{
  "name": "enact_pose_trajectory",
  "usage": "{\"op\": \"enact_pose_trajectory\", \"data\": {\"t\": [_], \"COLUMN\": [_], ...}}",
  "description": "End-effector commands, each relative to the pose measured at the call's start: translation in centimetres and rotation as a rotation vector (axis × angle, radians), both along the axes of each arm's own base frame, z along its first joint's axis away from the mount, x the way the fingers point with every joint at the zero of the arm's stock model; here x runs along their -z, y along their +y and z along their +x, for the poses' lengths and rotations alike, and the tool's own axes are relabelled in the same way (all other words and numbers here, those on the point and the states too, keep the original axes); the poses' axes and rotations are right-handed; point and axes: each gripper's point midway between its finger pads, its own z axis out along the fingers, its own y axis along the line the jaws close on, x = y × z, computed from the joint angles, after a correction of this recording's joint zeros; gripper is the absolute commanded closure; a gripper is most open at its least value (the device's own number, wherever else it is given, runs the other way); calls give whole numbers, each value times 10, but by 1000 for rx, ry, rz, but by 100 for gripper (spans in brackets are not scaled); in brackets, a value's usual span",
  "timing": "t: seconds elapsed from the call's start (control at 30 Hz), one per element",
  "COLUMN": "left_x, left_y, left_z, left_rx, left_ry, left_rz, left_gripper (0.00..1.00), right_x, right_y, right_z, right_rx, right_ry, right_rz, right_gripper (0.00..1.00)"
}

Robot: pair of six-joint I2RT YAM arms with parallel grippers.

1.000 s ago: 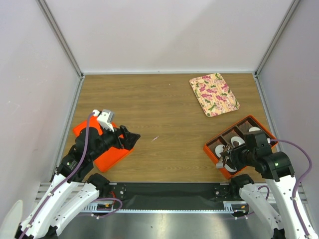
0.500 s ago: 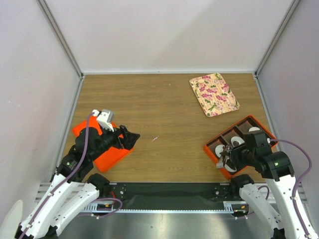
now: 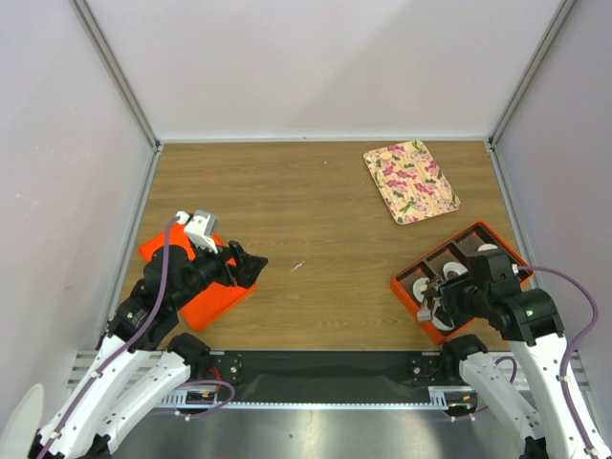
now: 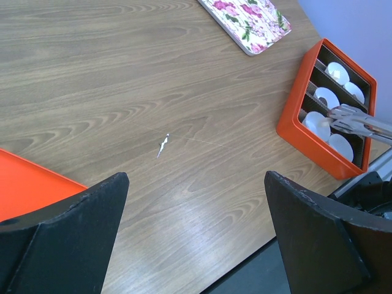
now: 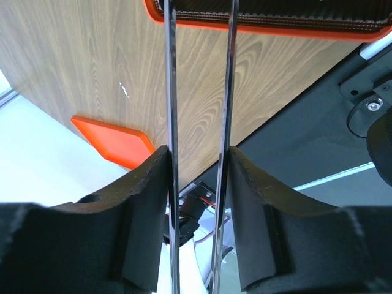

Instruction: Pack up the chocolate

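Two claws are hovering over the counter (image 3: 316,210).
Left claw (image 4: 196,180) is gaping empty at 8 o'clock; right claw (image 5: 197,156) is clamping tongs (image 5: 171,92) above the orange box (image 4: 312,144) at 4 o'clock.

One floral tray (image 3: 411,181), one divided box (image 4: 318,153), one tongs (image 4: 346,114)

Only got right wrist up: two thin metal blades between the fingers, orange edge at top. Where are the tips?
Observer: Left wrist view shows the metal tongs with tips over the orange divided box, above its white paper cups.
Operator: Left arm?
Observer: The left gripper is open and empty, hovering by the flat orange tray at near left.
Operator: Anything else out there?
Observer: A floral-print rectangular tray lies at far right, apart from the box.
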Motion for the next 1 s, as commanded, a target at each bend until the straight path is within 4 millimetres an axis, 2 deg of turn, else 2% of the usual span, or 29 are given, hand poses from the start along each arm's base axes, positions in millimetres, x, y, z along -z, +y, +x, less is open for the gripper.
{"op": "enact_pose_trajectory", "data": {"t": [0.0, 0.23, 0.33, 0.37, 0.47, 0.5, 0.57, 0.7, 0.73, 0.8, 0.83, 0.9, 0.97], "left_x": [-21, -21, -21, -21, -21, -22, -22, -18, -18, -16, -18, -19, -18], "left_y": [2, 3, 4, 3, 1, 0, -1, 2, 2, 0, -2, -4, -6], "left_z": [1, 2, 2, 2, 3, 3, 4, 4, 5, 6, 6, 7, 7], "left_rx": [-9, -15, -18, -17, -13, -8, -7, -22, -24, -19, -12, -3, 3], "left_ry": [-58, -60, -60, -59, -52, -51, -43, -35, -36, -26, -25, -10, 3], "left_rz": [-23, -22, -23, -23, -25, -27, -28, -20, -21, -19, -21, -17, -11], "left_gripper": [0, 0, 0, 0, 0, 0, 0, 0, 0, 0, 0, 0, 0], "right_x": [-1, -8, -26, -43, -64, -80, -85, -73, -62, -53, -37, -22, -22], "right_y": [-12, -18, -22, -23, -26, -26, -26, -30, -32, -26, -25, -24, -25], "right_z": [-19, -16, -6, 2, 21, 28, 36, 41, 41, 47, 46, 37, 35], "right_rx": [13, 19, -3, -26, -67, -92, -127, -163, -169, -212, -247, -325, -326], "right_ry": [64, 41, -8, -35, -45, -83, -86, -64, -48, -62, 8, 76, 63], "right_rz": [-53, -88, -128, -154, -228, -244, -276, -332, -346, -344, -357, -399, -420], "right_gripper": [54, 55, 58, 59, 59, 59, 60, 62, 63, 64, 64, 65, 66]}}
